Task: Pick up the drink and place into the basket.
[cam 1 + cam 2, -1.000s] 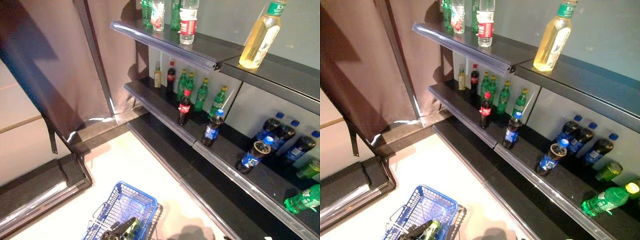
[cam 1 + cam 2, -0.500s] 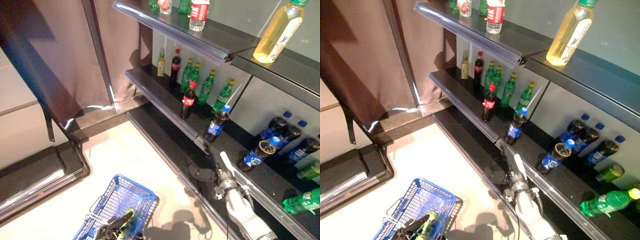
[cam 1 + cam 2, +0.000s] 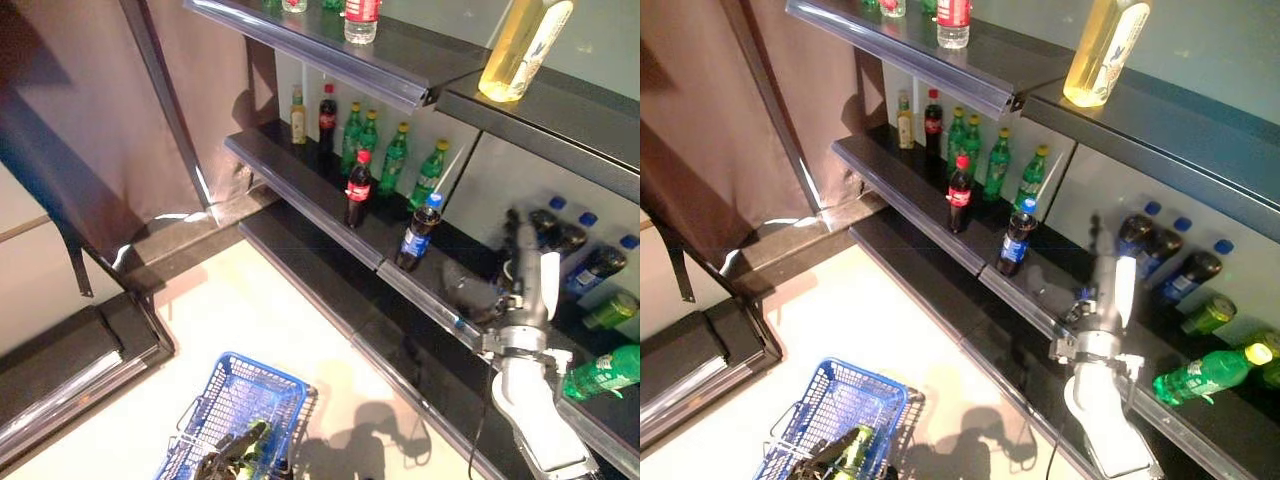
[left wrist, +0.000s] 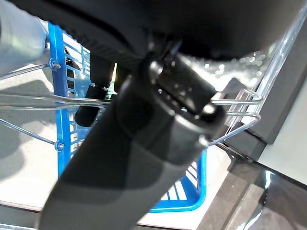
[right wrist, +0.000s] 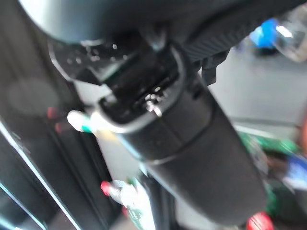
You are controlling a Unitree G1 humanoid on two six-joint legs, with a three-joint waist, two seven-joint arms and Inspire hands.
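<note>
Right hand (image 3: 500,285) at shelf edge (image 3: 425,295), fingers straight

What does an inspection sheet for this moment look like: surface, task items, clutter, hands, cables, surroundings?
Surface: dark tiered shelf; pale floor below.
Job's things: blue basket hanging from the left hand, a green bottle already inside. Dark blue-capped bottles stand at the back of the lower tier.
Clutter: red-capped cola bottle and blue-labelled bottle at the shelf edge; green bottles behind; a green bottle lying flat; a yellow drink on the top shelf.
Hands: right hand raised in front of the dark bottles, fingers extended, holding nothing; left hand closed on the basket handle.
Cables: a thin black one hanging from the right arm.
Surroundings: brown curtain on the left.
</note>
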